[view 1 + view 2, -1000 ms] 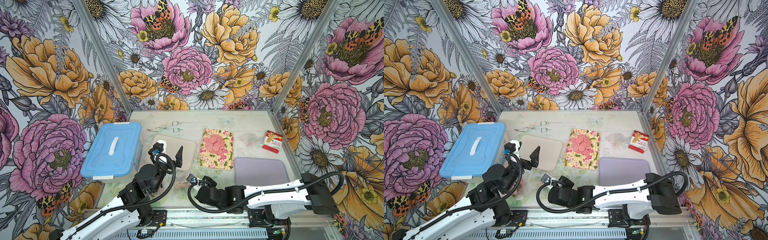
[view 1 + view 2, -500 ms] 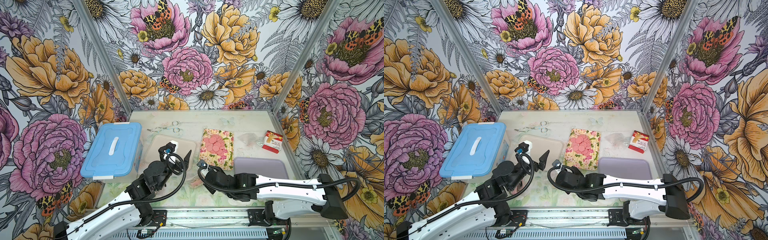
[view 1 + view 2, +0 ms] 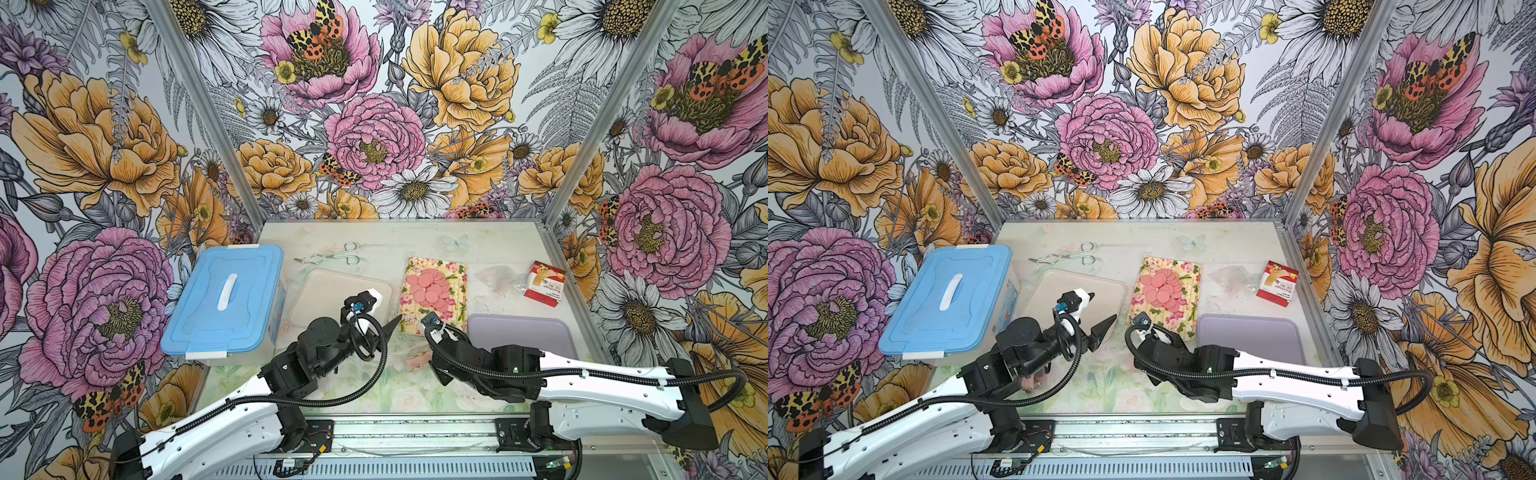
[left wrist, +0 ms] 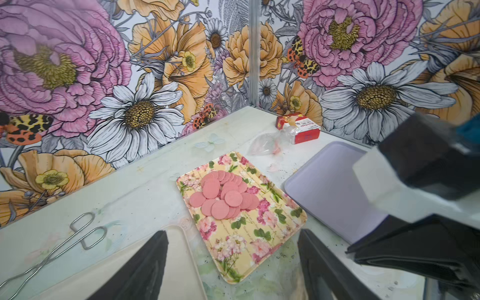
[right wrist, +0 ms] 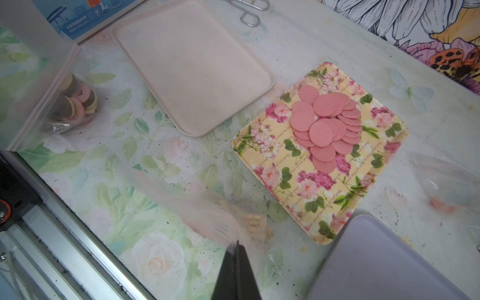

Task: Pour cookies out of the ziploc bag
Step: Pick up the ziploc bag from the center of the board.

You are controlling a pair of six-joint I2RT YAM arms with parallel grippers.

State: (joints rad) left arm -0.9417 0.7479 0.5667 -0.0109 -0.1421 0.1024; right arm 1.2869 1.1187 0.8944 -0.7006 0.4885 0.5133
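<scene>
R gripper (image 5: pixel 237 244) pinched shut on bag (image 5: pixel 202 207) edge; L gripper (image 4: pixel 232 233) jaws apart, empty. Bag thin, floppy, slick; cookies (image 5: pixel 253 222) brittle. Prob grab bottom corner w/ L, tip slow.

On the counter (image 3: pixel 498 245) the box (image 3: pixel 224 299) lies left; cookies (image 3: pixel 428 289) lie on the middle tray (image 3: pixel 455 307); tongs (image 3: pixel 332 255) lie behind the left tray (image 3: pixel 328 291).

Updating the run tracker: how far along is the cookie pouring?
Done: pink discs lie piled on the floral tray, a near-empty bag beside the red box. In hand: right gripper is shut on a clear bag of beige cookies; left gripper open, empty. Left: that bag, plus the ring-cookie bag; beige tray and lilac tray bare.
</scene>
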